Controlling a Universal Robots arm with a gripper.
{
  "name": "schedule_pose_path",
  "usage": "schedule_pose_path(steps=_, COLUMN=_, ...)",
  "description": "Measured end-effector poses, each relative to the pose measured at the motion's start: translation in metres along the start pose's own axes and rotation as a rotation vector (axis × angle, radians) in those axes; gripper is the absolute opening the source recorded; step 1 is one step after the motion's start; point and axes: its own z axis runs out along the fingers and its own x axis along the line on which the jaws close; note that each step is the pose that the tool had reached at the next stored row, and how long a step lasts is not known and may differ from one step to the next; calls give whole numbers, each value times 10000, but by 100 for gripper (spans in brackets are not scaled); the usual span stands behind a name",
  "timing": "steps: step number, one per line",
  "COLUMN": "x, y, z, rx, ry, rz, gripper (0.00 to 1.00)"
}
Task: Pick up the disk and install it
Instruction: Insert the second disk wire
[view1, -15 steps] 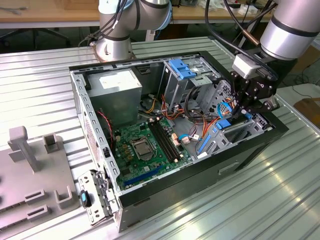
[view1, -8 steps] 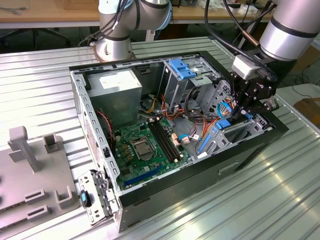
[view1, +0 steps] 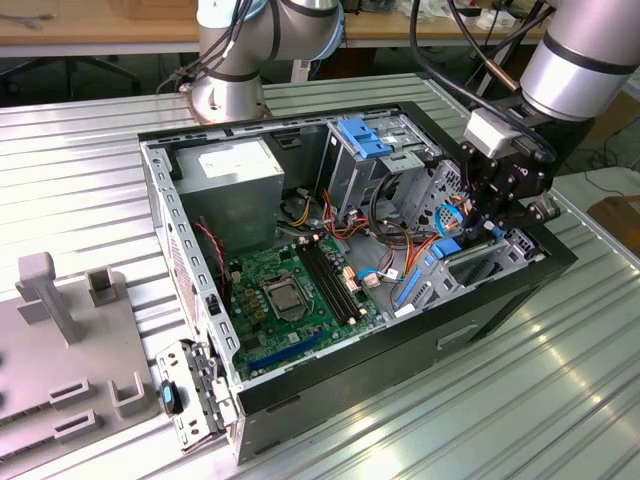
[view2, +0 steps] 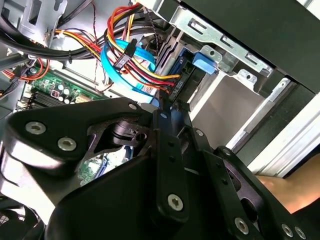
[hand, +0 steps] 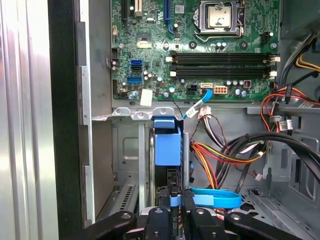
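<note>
Blue-bracketed, the dark grey rectangular metal disk (hand: 167, 150) is seen edge-on, held upright in the silver metal drive bay (hand: 131, 114) beside the green motherboard (hand: 200, 45). The black gripper (hand: 176, 197) is pinched on the disk's end. Seating is judged best done straight along the bay rails, clear of the bundled cables (hand: 220, 150).

pincer (view2: 167, 112): matt black metal links, bright screw heads
disk (hand: 167, 145): smooth blue plastic bracket on a dark body
tabletop (view1: 80, 160): ribbed, brushed silver metal, faintly glossy
computer case (view1: 330, 385): bare grey sheet metal inside, black outer panels
motherboard (view1: 290, 295): glossy green board
</note>
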Motion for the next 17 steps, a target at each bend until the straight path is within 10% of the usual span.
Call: schedule_pose_path(steps=17, x=3, y=-4, z=-64, rx=25, ry=-6, rz=1, gripper=11)
